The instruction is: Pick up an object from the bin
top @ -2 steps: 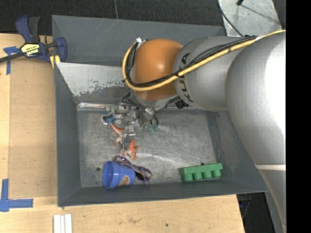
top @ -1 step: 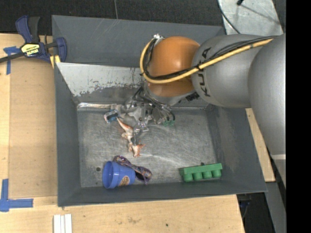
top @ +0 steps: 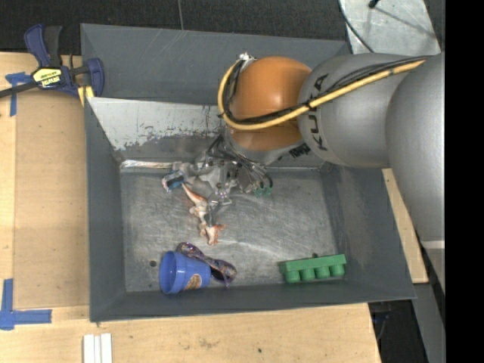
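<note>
A slim, crumpled orange-and-white thing [top: 206, 219] lies near the middle of the bin [top: 104, 225] floor. Its long axis runs from the back, slightly left, toward the front, slightly right, and its front end points at the near wall. The hand [top: 221, 183] hangs under the arm's orange cover, right over the back end of this thing and seemingly touching it. The metal parts there are too tangled to tell whether the hand is open or closed, or whether it has anything in its grasp.

Just beside the hand sit one small blue piece [top: 172, 181] on its left and one small green piece [top: 264, 191] on its right. Along the front wall lie one blue cup [top: 178, 273] on its side, one purple-brown strip [top: 217, 264] touching it, and, well apart to the right, one green studded block [top: 314, 268] lying parallel to the wall.
</note>
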Robot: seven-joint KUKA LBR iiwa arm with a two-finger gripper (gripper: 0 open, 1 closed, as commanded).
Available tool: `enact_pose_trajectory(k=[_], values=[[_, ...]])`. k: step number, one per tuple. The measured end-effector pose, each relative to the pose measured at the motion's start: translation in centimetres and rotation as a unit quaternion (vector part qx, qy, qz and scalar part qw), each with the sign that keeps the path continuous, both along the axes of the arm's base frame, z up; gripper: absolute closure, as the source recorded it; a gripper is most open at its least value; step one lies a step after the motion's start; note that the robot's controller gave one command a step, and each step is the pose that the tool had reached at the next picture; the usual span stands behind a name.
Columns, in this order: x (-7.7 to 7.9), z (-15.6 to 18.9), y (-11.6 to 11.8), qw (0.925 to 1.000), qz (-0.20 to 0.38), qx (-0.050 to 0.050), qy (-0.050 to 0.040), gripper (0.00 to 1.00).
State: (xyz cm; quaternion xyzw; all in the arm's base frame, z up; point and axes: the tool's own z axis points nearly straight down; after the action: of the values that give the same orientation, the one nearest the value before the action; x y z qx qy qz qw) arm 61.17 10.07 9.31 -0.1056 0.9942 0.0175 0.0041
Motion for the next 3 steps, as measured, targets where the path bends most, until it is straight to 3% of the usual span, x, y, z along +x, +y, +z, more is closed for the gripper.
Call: enact_pose_trajectory(k=[1,3], values=[[-0.19,0.08,0.53,1.0000,0.002,-0.005,0.0001,1.00],[-0.18,0.07,0.46,1.0000,0.000,-0.004,0.0005,1.00]])
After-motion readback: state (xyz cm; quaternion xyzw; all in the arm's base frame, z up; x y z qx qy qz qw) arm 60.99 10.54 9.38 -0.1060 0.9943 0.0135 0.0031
